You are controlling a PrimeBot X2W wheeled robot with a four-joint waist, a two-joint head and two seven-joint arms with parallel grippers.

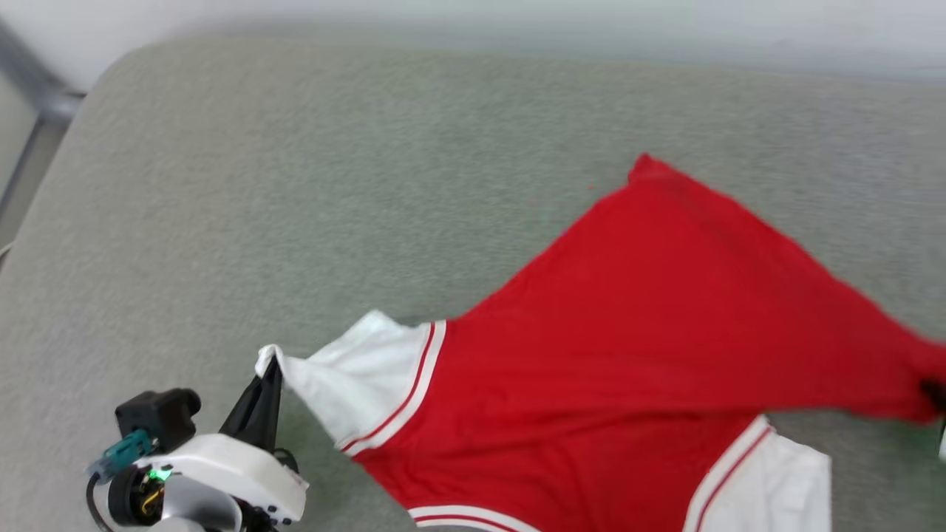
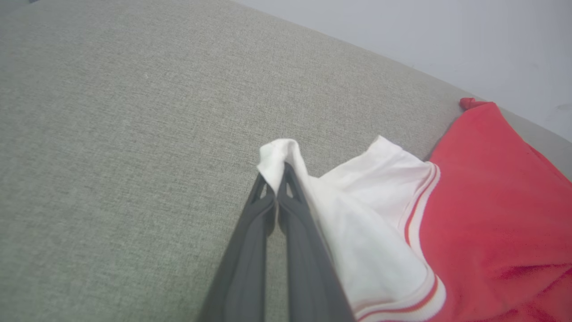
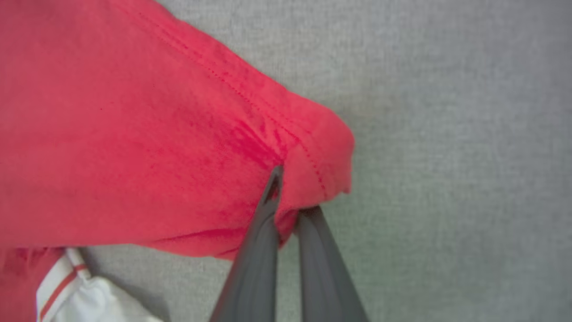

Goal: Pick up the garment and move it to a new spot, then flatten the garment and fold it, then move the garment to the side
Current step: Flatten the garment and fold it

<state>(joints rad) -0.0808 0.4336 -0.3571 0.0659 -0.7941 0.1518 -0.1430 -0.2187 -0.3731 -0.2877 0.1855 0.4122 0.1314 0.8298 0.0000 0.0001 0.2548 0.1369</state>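
Bright red jersey-style garment (image 1: 628,332) with white sleeves and red-and-white striped trim, soft fabric, no print showing on this side. Closest to the robot you get a striped edge at the bottom of the head view, plus one white sleeve (image 1: 776,480) lying loose at the lower right. The other white sleeve (image 1: 355,377) is pulled out to the left into a point.

That point sits right in the left gripper (image 1: 272,366): its two dark fingers are clenched together on the tip of the sleeve, with a little white fold poking up over them in the left wrist view. Over on the robot's right, the right gripper (image 3: 290,197) is clamped on a stitched corner of the red hem, with cloth bunched around its fingers.

So the shirt is stretched wide between the two, the red body fanning away to a far corner (image 1: 647,166).

Under it all is a grey-green woven upholstered surface (image 1: 369,185), nothing lying on top of the cloth. Beyond that, a pale wall (image 1: 443,15) and a grey metal bar (image 1: 44,96) at the far left.
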